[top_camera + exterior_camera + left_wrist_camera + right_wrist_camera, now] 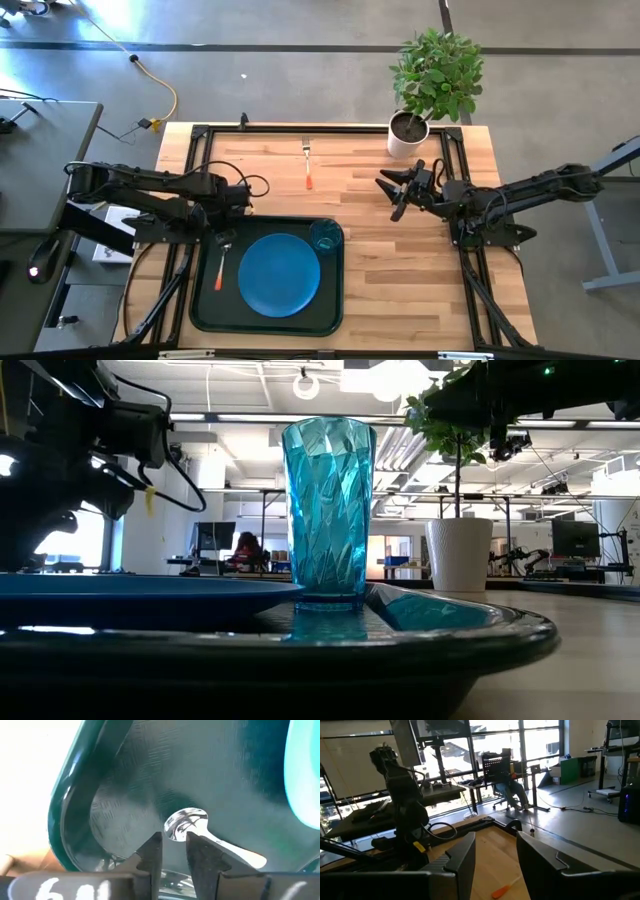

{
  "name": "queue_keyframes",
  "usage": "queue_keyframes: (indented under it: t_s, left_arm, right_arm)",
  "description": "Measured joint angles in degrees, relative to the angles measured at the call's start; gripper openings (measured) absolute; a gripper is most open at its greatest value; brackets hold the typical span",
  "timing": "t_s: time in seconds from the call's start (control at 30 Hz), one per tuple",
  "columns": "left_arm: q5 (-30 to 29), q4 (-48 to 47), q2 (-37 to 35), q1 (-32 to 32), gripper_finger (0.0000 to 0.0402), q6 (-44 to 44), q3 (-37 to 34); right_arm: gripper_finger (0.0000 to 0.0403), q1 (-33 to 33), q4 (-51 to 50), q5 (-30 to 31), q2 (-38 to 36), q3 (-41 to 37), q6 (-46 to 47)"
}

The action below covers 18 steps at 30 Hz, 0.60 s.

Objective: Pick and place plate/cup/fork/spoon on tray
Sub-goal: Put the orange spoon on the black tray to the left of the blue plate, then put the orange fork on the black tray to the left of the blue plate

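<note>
The dark green tray [334, 300] lies near the table's front edge. On it rest the blue plate [280, 273], the teal cup [325, 236] standing upright at its far right corner, and the spoon [220, 268], which lies flat on the tray's left part. My left gripper [174, 837] points down over the spoon's bowl end [186, 822], its fingers a little apart. The fork [308, 166] lies on the bare wood at the far side. My right gripper [395, 195] hovers open and level, right of the fork, with nothing between its fingers. My left gripper has let go of the spoon, and one finger [202, 857] stands in front of the spoon's neck [227, 849]. The spoon lies flat on the tray floor. Whether that finger touches the spoon, I cannot tell.
A white pot with a green plant [408, 133] stands at the table's far right, close behind my right gripper. Black frame rails [190, 160] run along the table's sides. Bare wood [400, 270] lies right of the tray.
</note>
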Motion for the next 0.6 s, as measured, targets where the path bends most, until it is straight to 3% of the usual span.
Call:
queue_keyframes:
  t_s: [0.33, 0.47, 0.6]
  left_arm:
    - [-0.81, -2.96, 0.00, -0.02, 0.0095, -1.64, 6.54]
    - [-5.45, -4.94, -0.02, -0.02, 0.0094, 0.56, 12.35]
    - [-12.00, -4.39, -0.05, -0.03, 0.0094, 3.29, 17.91]
  right_arm:
    - [0.0133, 0.00, 0.00, 0.00, 0.00, 0.00, -0.08]
    - [0.0133, 0.00, 0.00, -1.13, 0.00, 0.00, -1.03]
    - [0.0133, 0.00, 0.47, -7.40, 0.00, 0.00, -1.68]
